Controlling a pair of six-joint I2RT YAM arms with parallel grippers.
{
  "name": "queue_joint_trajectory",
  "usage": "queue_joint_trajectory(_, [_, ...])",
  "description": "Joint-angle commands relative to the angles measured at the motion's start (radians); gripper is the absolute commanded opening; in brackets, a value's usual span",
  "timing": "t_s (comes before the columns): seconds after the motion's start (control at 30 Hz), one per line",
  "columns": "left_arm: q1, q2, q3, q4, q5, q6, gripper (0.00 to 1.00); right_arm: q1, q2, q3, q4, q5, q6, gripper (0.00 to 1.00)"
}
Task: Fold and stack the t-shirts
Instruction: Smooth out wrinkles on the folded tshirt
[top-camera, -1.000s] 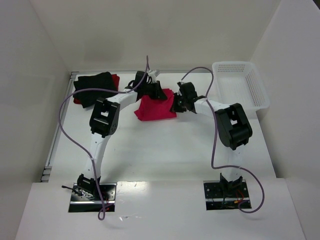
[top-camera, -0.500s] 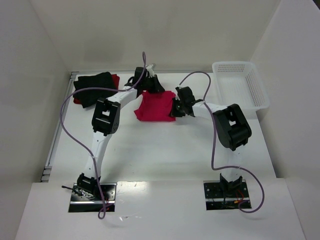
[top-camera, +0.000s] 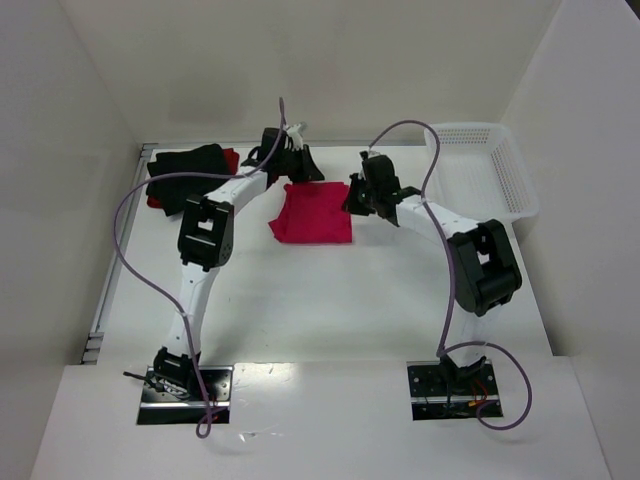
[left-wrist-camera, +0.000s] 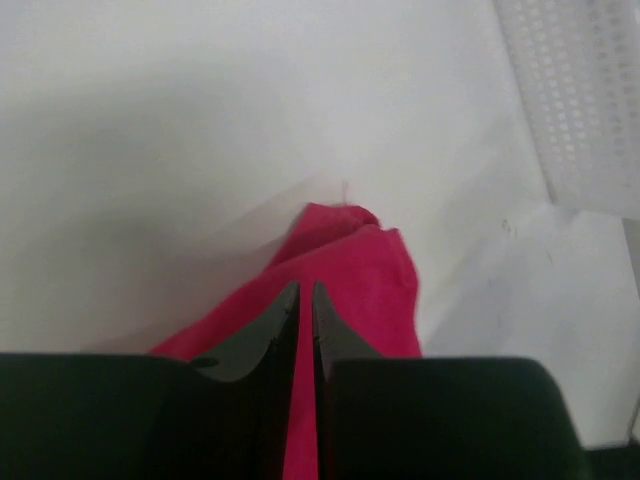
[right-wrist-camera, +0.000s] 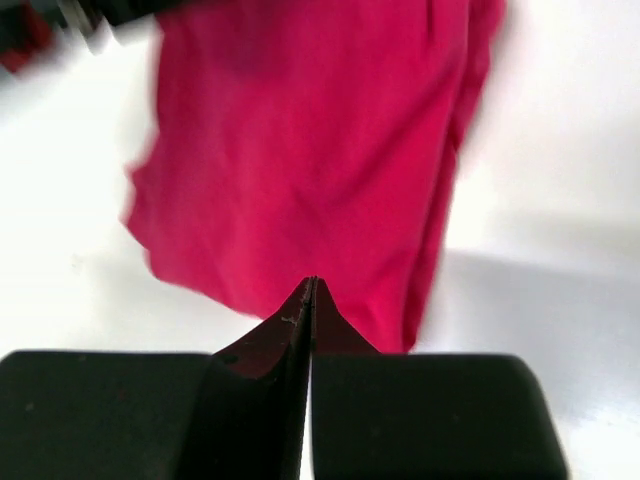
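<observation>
We can't read any text, labels, brand marks, numbers or signs in any of the three views. The shirts we can see are plain and unmarked.

The shirt (top-camera: 312, 213) in the middle is showing plain bright crimson-pink. At the far left, a black shirt (top-camera: 185, 165) is lying over a darker red one (top-camera: 155, 202). The basket (top-camera: 480, 170) is showing white, dotted with small holes. The table (top-camera: 330, 290) is looking white. The arms (top-camera: 190, 300) are showing white with black joints, trailing purple cables (top-camera: 405, 124).
</observation>
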Motion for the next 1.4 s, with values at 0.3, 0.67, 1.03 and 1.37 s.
queue_joint_trajectory(0.3, [-0.052, -0.357, -0.415, -0.025, 0.274, 0.183, 0.18, -0.083, 0.224, 0.261, 0.071, -0.038, -0.028, 0.00])
queue_joint_trajectory(0.67, [-0.176, -0.419, -0.671, 0.190, 0.121, 0.016, 0.07, -0.102, 0.384, 0.372, 0.158, -0.199, -0.055, 0.00])
queue_joint_trajectory(1.03, [-0.207, -0.435, -0.809, 0.304, -0.088, -0.166, 0.03, -0.120, 0.421, 0.456, 0.102, -0.047, -0.107, 0.00])
queue_joint_trajectory(1.37, [-0.207, -0.544, -0.704, 0.265, 0.119, -0.153, 0.04, -0.149, 0.324, 0.493, 0.082, -0.120, -0.088, 0.00])
